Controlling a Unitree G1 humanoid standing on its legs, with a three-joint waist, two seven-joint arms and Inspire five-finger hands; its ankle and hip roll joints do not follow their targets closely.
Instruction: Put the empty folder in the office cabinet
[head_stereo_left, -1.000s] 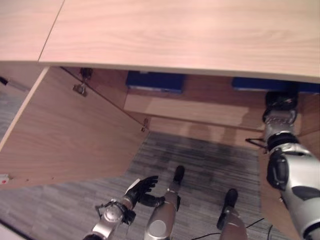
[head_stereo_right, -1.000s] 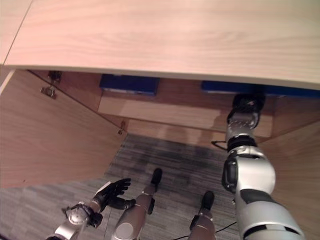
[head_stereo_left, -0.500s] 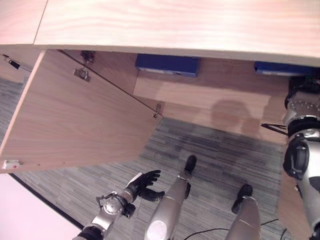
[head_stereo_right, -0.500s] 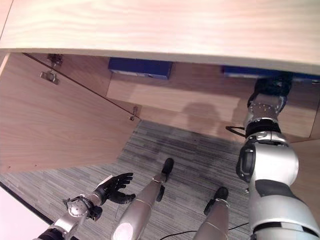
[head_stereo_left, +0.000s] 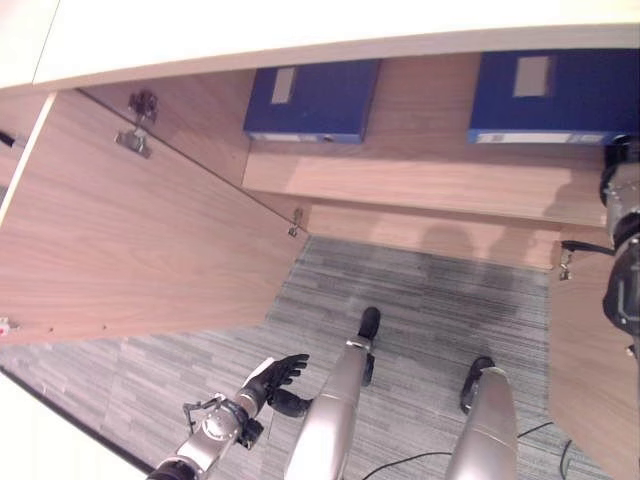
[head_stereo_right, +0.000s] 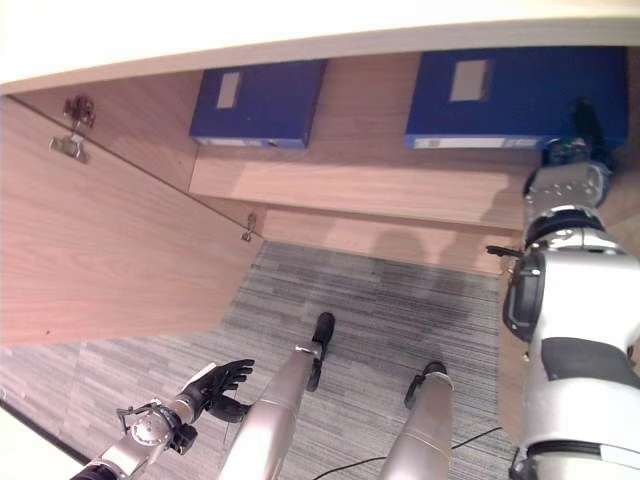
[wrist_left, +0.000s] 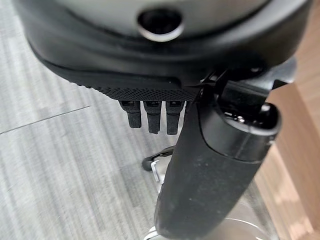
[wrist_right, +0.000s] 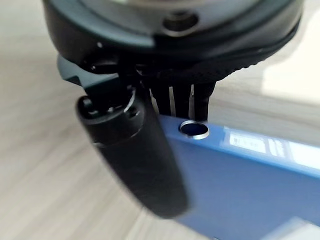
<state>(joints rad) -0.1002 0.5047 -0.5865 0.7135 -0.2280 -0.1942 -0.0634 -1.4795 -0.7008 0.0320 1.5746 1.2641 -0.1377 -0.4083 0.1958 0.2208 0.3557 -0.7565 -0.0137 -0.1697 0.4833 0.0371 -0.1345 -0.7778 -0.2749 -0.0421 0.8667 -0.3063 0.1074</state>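
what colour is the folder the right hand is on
Blue. The folder shows best in the right wrist view, with the right hand against its spine.

A wooden shelf (head_stereo_right: 400, 190) inside the open cabinet is seen carrying two blue folders laid flat. One folder (head_stereo_right: 258, 103) is set toward the left, and the other folder (head_stereo_right: 500, 98) is placed well apart toward the right.
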